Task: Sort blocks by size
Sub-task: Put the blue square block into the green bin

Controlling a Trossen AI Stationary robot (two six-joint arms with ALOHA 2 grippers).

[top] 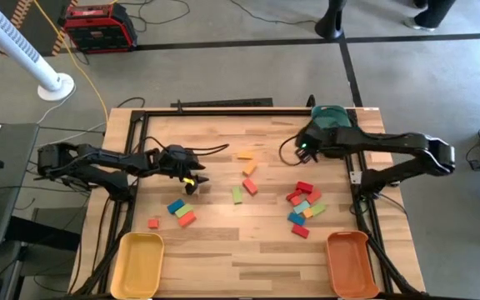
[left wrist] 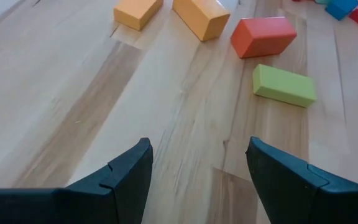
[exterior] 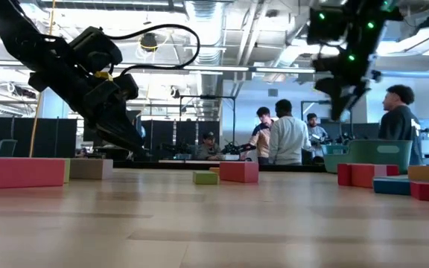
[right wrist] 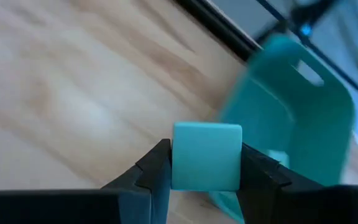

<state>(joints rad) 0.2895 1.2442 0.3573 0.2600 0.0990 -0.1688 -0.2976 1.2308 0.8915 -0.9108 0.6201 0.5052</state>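
Blocks lie scattered on the wooden table point(top: 223, 242), a cluster point(top: 303, 208) at its right. Left gripper point(left wrist: 197, 180) hovers with fingers apart over bare wood, a green block point(left wrist: 283, 85) and red block point(left wrist: 263, 36) beyond. Right gripper point(right wrist: 205, 168) clamps a teal cube point(right wrist: 206, 155) beside the teal tray point(right wrist: 291, 118).

Setting: robotics lab or open industrial workspace. Evidence: exposed ceiling ducts and pipes point(exterior: 222, 22) with strip lighting; polished concrete floor point(top: 223, 58) marked with dark tape lines; wooden work table point(top: 223, 242) edged by a black metal frame; red portable equipment case point(top: 98, 27) with yellow cable on the floor; white stand base point(top: 55, 85); several people point(exterior: 285, 138) standing among benches in the background.
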